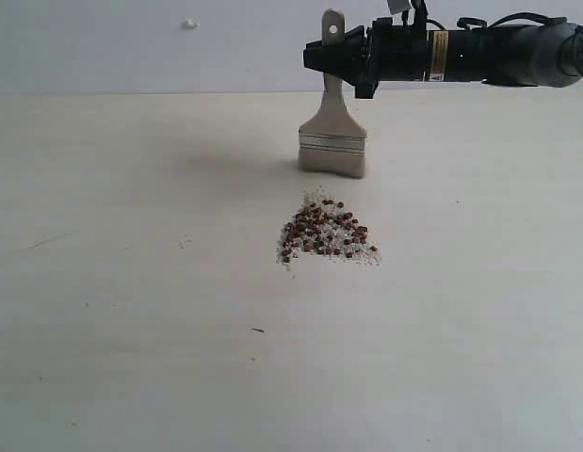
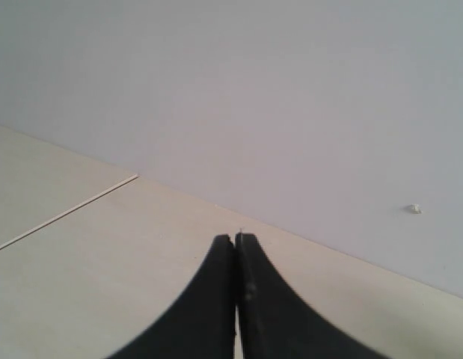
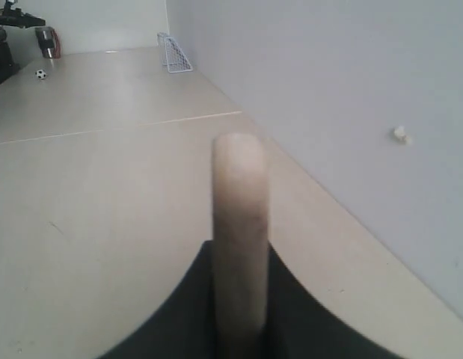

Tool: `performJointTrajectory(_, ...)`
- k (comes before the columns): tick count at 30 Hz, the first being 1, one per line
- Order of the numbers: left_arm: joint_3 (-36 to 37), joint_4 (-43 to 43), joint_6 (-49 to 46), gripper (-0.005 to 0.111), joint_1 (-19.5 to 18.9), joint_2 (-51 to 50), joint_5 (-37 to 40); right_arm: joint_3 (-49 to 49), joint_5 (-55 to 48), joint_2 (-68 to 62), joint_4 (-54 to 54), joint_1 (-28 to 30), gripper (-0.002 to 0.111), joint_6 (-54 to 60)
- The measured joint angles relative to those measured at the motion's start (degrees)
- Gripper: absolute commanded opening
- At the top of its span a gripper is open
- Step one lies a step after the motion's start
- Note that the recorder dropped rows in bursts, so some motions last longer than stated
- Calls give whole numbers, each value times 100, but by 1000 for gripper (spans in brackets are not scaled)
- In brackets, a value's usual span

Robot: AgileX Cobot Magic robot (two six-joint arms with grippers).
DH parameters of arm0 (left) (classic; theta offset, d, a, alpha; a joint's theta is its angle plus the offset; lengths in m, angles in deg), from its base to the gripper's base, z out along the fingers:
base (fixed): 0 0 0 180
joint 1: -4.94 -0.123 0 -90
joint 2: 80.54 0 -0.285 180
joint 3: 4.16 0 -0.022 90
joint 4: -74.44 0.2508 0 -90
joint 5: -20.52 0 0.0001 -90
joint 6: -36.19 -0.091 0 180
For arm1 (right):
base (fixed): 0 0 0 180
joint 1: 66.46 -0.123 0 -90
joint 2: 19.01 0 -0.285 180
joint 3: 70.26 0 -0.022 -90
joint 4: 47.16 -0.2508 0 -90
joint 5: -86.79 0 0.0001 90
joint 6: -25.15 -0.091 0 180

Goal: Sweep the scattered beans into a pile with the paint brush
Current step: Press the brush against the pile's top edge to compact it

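The pale table top (image 1: pixel 131 377) lies nearest the exterior camera, with several small dark flecks (image 1: pixel 258 330) on it. Past that sits the pile (image 1: pixel 326 234): the reddish-brown beans (image 1: pixel 319 226) are gathered in one compact cluster, mixed with whitish crumbs (image 1: pixel 362 252) that thin out along its near edge. No bean shows well apart from the cluster, though anything very small on the pale surface would be hard to pick out.

Just behind the pile the paint brush (image 1: pixel 332 141) stands upright, bristles (image 1: pixel 332 166) down and apart from the beans. Whether the bristle tips touch the table I cannot tell. The right gripper (image 1: pixel 334 58) reaches in from the right and its jaws are clamped on the wooden handle (image 3: pixel 238 224), near the upper end, which the right wrist view shows rising between them.

The left gripper (image 2: pixel 235 247) is out of the exterior view. Its own camera shows the jaws pressed together with nothing between them, facing the wall (image 2: pixel 291 90).

By the look of it the sweeping is all but finished: the beans form one heap about as wide as the brush head, and at most a tidying stroke on the crumb fringe remains
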Motion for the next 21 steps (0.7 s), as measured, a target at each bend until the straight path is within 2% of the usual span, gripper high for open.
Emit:
performJointTrajectory(15,0,10,-11,0,0,0,0,-13,52,136,1161,-272,0,-1332)
performJointTrajectory(21,0,10,-10,0,0,0,0,-13,31,150,1263,-424,0,-1719)
